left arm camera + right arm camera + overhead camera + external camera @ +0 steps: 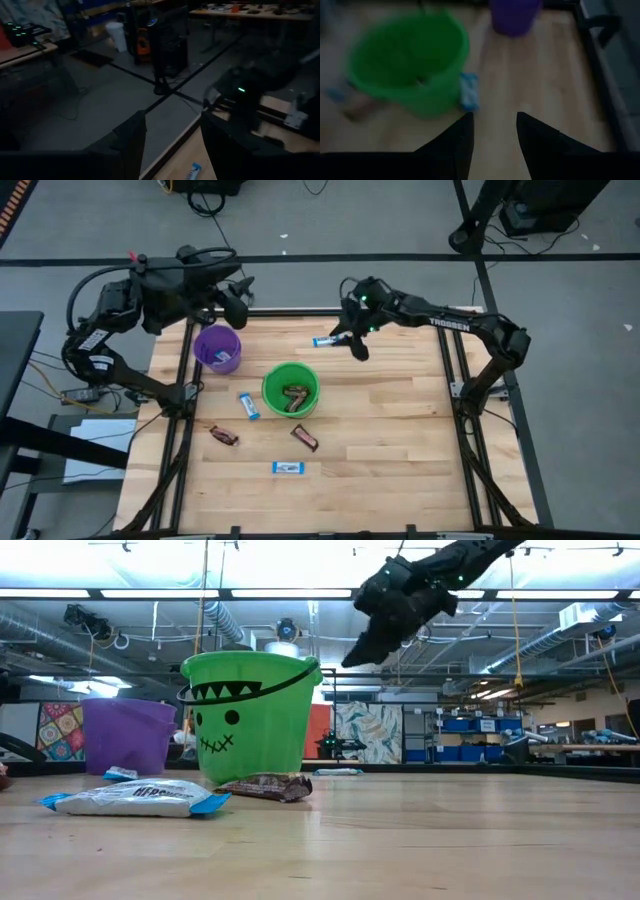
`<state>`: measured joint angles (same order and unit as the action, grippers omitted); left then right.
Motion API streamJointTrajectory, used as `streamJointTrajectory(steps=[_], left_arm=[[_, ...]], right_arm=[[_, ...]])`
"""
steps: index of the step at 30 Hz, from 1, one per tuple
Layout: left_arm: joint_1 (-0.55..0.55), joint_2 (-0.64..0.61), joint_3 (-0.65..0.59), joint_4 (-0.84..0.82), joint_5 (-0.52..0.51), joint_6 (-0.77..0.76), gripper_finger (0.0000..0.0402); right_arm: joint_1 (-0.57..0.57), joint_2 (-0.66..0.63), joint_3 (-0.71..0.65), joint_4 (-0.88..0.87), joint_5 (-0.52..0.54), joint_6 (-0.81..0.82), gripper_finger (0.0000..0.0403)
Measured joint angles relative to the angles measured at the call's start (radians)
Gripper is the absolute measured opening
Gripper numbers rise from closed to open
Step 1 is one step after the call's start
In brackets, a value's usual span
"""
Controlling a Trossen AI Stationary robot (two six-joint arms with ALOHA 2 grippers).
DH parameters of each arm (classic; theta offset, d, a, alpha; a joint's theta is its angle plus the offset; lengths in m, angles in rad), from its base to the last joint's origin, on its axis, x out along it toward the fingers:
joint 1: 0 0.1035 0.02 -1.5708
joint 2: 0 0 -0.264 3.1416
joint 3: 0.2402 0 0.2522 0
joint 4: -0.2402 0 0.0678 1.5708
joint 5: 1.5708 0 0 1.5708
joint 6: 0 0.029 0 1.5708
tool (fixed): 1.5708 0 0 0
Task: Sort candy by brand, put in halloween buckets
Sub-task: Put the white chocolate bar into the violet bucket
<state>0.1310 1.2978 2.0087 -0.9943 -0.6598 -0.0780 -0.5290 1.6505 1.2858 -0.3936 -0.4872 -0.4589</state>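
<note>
Right gripper upper centre of high view, raised off table, fingers apart, holding nothing. Blue-and-white candy just left of it on wood, near top table edge. Green bucket below-left of right gripper, near centre, brown candy inside. In right wrist view, green bucket upper left, a blue-wrapped bar beside its base, purple bucket at top.

Left gripper upper left of high view, at table's far edge, fingers parted, empty. Purple bucket just below it, blue wrapper showing inside.

Loose on table: blue-and-white bar just left of green bucket, brown bar lower left, brown bar below green bucket, blue-and-white bar lower centre.

Low view: right arm hanging upper right, well above green bucket; purple bucket at left behind; blue-and-white bar nearest camera, brown bar at green bucket's foot.
</note>
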Motion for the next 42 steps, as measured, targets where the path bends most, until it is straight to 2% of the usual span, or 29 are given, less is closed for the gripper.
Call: streamJointTrajectory(steps=[5,9,19,29,33,38,42], left_arm=[[0.0,-0.004,0.0,0.0,-0.064,-0.003,0.0193],[0.0,-0.004,0.0,0.0,-0.065,-0.004,0.0193],[0.0,-0.004,0.0,0.001,-0.065,-0.011,0.0193],[0.0,-0.004,0.0,0.001,-0.065,-0.017,0.0193],[0.0,-0.004,0.0,0.001,-0.065,-0.035,0.0193],[0.0,-0.004,0.0,0.0,-0.065,-0.035,0.0193],[0.0,-0.004,0.0,0.0,-0.065,-0.035,0.0193]], right_arm=[[0.044,0.0,0.003,-0.027,0.235,-0.211,0.016],[0.019,0.026,0.005,-0.024,0.289,-0.252,0.016],[-0.017,0.175,0.03,-0.077,0.214,-0.234,0.016],[-0.06,0.348,0.314,-0.267,0.073,-0.182,0.016],[-0.095,0.436,0.44,-0.395,0.018,-0.177,0.016],[-0.137,0.525,0.53,-0.5,-0.095,-0.151,0.016],[-0.152,0.546,0.541,-0.508,-0.027,-0.136,0.016]])
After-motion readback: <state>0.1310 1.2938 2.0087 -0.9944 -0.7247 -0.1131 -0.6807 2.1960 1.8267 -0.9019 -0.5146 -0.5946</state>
